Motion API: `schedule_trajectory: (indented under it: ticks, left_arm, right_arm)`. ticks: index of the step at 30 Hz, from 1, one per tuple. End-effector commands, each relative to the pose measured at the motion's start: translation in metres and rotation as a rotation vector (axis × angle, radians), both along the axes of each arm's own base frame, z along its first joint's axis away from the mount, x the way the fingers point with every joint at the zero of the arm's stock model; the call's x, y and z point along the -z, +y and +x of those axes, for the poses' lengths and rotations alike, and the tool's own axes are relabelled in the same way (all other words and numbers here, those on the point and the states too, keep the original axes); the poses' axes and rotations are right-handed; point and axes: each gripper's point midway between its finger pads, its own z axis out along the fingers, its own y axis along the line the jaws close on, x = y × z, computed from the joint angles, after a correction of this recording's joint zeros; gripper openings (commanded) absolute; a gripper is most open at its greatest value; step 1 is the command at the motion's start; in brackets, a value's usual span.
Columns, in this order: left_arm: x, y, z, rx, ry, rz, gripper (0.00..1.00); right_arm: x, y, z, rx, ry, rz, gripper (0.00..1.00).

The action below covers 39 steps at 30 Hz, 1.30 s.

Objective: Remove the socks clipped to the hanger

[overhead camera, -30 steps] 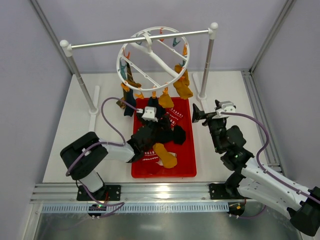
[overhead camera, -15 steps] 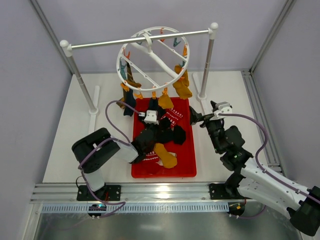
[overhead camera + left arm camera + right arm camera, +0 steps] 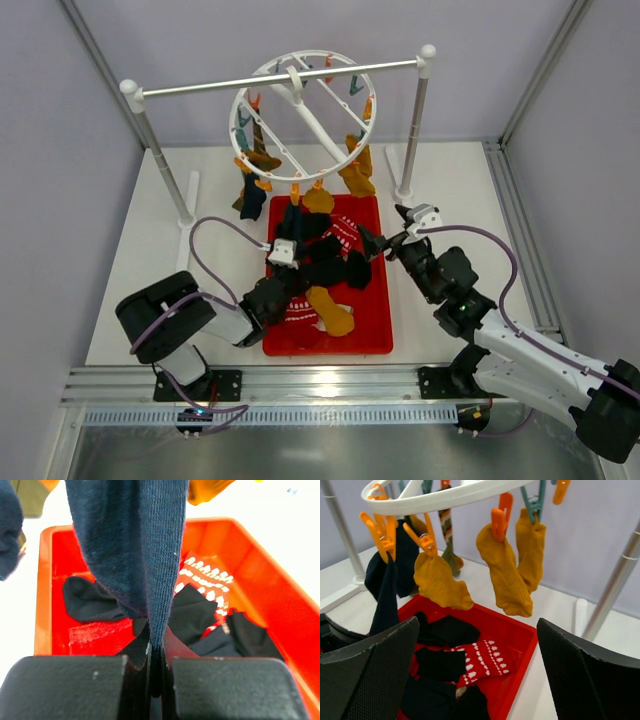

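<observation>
My left gripper (image 3: 156,652) is clamped tight on the lower end of a navy sock (image 3: 130,545); the fabric is pinched flat between my two fingers and runs straight up out of the left wrist view. The right wrist view shows that sock hanging from an orange clip (image 3: 386,536) on the rim of the hanger (image 3: 435,501). My right gripper (image 3: 477,625) stands wide apart with nothing in it, near the right edge of the red tray (image 3: 42,580) and facing the hanger. Below my left fingers the tray holds loose black socks (image 3: 90,600) and a red patterned sock (image 3: 482,662). Three mustard socks (image 3: 506,577) dangle from clips on the near rim, above the tray's far end. The hanger's hook is over the silver bar (image 3: 200,87) at the back of the table.
</observation>
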Motion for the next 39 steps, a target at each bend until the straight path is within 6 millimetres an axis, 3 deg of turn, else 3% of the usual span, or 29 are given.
schedule_trajectory:
  ticks: [1, 2, 10, 19, 22, 30, 39]
  left_arm:
    - [-0.067, -0.006, -0.011, 0.068, -0.153, -0.228, 0.00]
    - [-0.077, -0.004, -0.014, 0.077, -0.164, -0.252, 0.00]
    - [-0.082, 0.002, -0.030, 0.136, -0.119, -0.227, 0.00]
    - [-0.083, 0.008, -0.037, 0.149, -0.104, -0.202, 0.00]
    - [-0.083, 0.011, -0.038, 0.145, -0.105, -0.191, 0.00]
    - [-0.083, 0.016, -0.041, 0.147, -0.125, -0.174, 0.00]
    - [-0.086, 0.008, -0.050, 0.225, -0.118, -0.148, 0.00]
  right_arm:
    - [-0.033, 0.027, -0.014, -0.165, -0.090, 0.044, 0.99]
    - [-0.034, 0.037, -0.020, -0.230, -0.095, 0.034, 1.00]
    - [-0.031, 0.094, -0.045, -0.563, -0.100, 0.002, 1.00]
    - [-0.033, 0.134, -0.084, -0.892, -0.122, -0.012, 1.00]
    - [-0.026, 0.146, -0.092, -0.957, -0.104, -0.034, 1.00]
    - [-0.017, 0.173, -0.078, -0.985, -0.082, -0.084, 1.00]
    - [-0.010, 0.188, -0.048, -0.913, -0.086, -0.101, 1.00]
